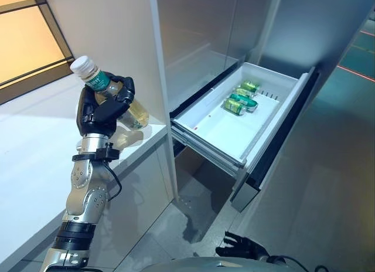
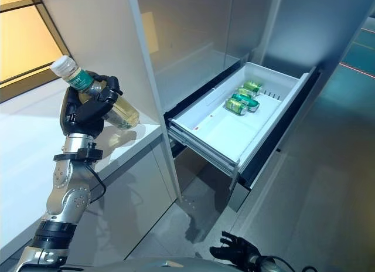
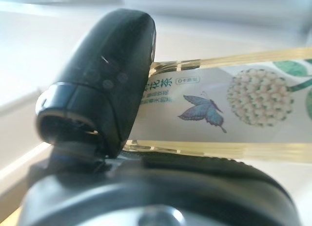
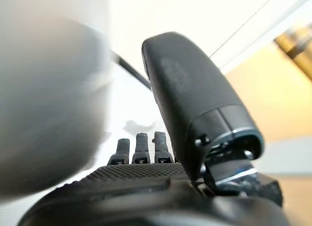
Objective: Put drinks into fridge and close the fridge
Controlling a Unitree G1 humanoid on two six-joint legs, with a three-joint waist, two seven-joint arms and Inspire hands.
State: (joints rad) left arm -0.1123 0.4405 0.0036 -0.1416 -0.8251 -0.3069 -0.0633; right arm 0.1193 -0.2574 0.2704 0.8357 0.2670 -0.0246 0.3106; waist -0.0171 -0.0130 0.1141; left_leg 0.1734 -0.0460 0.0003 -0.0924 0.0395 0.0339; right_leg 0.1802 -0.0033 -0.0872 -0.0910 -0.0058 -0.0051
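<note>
L hand grips clear plastic bottle | white drawer, green cans

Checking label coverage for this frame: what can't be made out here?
- Bottle: its middle is partly hidden by the left hand in both eye views; the left wrist view shows only part of the label, cut by the edge.
- Cans in the drawer: too small to read, exact count unclear.
- Right hand: low at the bottom edge of the eye views, partly cut off.
- Right wrist view: a blurred pale mass covers one side.
</note>
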